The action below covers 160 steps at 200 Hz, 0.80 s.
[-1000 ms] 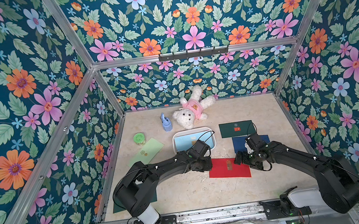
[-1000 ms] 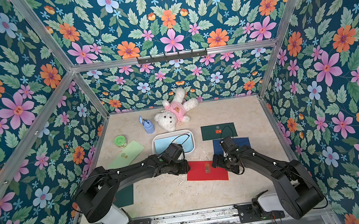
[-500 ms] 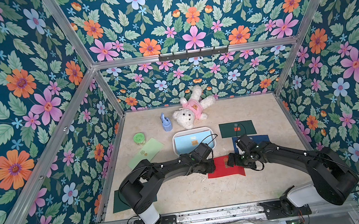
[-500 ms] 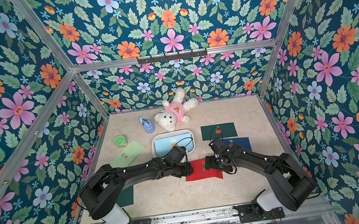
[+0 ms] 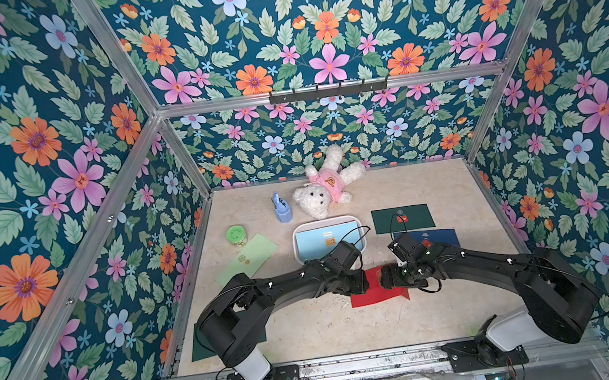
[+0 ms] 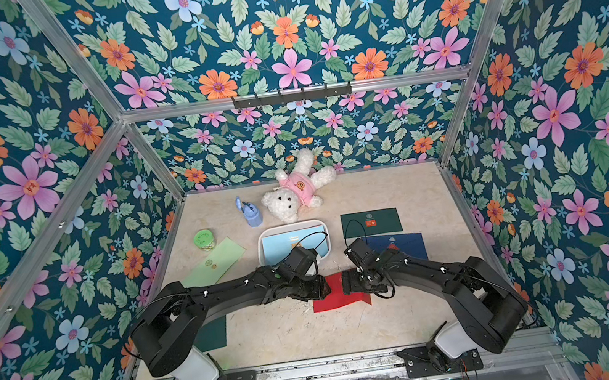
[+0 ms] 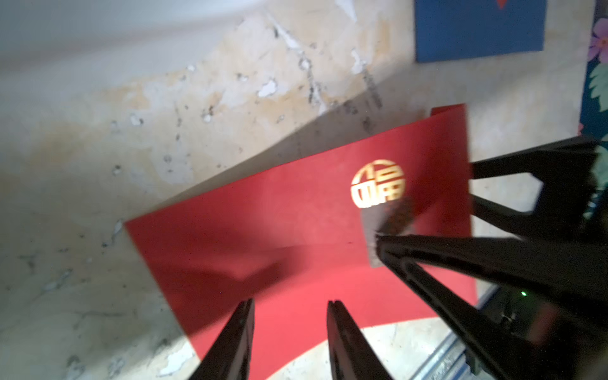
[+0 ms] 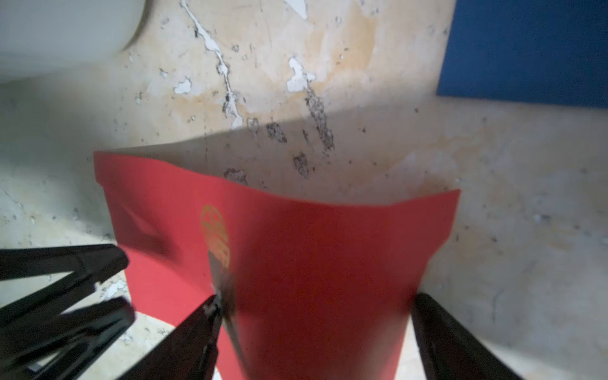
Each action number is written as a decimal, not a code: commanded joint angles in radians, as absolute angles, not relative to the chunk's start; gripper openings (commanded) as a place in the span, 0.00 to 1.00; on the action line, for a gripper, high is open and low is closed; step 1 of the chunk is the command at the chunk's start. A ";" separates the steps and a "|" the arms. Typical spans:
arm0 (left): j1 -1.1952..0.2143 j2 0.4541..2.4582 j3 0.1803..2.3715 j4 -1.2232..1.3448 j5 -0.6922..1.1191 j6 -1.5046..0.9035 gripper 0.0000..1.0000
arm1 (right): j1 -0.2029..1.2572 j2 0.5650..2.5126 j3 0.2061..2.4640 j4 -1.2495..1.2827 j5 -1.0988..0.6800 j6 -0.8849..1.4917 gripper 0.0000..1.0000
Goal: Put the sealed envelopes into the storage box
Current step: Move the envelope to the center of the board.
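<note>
A red envelope (image 5: pixel 376 295) with a gold seal (image 7: pixel 377 183) lies at the front middle of the floor, bowed upward. My left gripper (image 5: pixel 364 282) hovers open over its left end (image 7: pixel 291 302). My right gripper (image 5: pixel 384 278) faces it, open wide, and the envelope's raised right end (image 8: pixel 329 246) stands between its fingers (image 8: pixel 316 297), touching both. The white storage box (image 5: pixel 295 240) behind holds a light blue envelope (image 5: pixel 321 238). Dark green (image 5: pixel 402 218), navy (image 5: pixel 437 237) and light green (image 5: pixel 248 257) envelopes lie flat around it. Another dark green envelope (image 5: pixel 200 348) lies partly hidden under the left arm.
A white teddy bear (image 5: pixel 323 192) in a pink shirt and a small blue bottle (image 5: pixel 282 208) lie at the back. A green-lidded jar (image 5: pixel 237 235) stands by the light green envelope. Floral walls close in the floor on three sides.
Both grippers have closed in on each other over the red envelope. The envelope has slid left and buckled, its right end lifting between the right fingers, which have narrowed slightly.
</note>
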<state>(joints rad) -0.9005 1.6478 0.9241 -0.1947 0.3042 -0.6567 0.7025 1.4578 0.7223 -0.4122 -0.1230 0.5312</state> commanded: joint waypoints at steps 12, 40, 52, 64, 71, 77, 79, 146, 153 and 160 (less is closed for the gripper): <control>-0.846 1.641 1.002 -0.275 0.363 -0.461 0.44 | 0.706 1.437 0.707 -0.522 -0.133 0.455 0.90; -0.800 1.689 1.078 -0.338 0.402 -0.376 0.43 | 0.703 1.464 0.707 -0.524 -0.119 0.444 0.89; -0.787 1.682 1.089 -0.367 0.386 -0.380 0.43 | 0.703 1.467 0.713 -0.519 -0.111 0.458 0.91; -0.778 1.652 1.076 -0.380 0.365 -0.404 0.44 | 0.703 1.455 0.718 -0.497 -0.112 0.473 0.94; -0.775 1.631 1.067 -0.401 0.330 -0.430 0.44 | 0.701 1.449 0.724 -0.485 -0.112 0.484 0.96; -0.774 1.614 1.061 -0.430 0.290 -0.452 0.45 | 0.697 1.447 0.730 -0.477 -0.115 0.492 0.97; -0.773 1.609 1.059 -0.441 0.278 -0.458 0.45 | 0.697 1.447 0.732 -0.475 -0.116 0.493 0.97; -0.803 1.448 0.818 -0.484 0.110 -0.624 0.45 | 0.646 1.427 0.762 -0.417 -0.092 0.519 0.99; -0.810 1.448 0.810 -0.464 0.091 -0.630 0.45 | 0.639 1.427 0.767 -0.419 -0.094 0.512 0.99; -0.816 1.447 0.807 -0.447 0.073 -0.637 0.45 | 0.637 1.428 0.772 -0.424 -0.097 0.507 0.99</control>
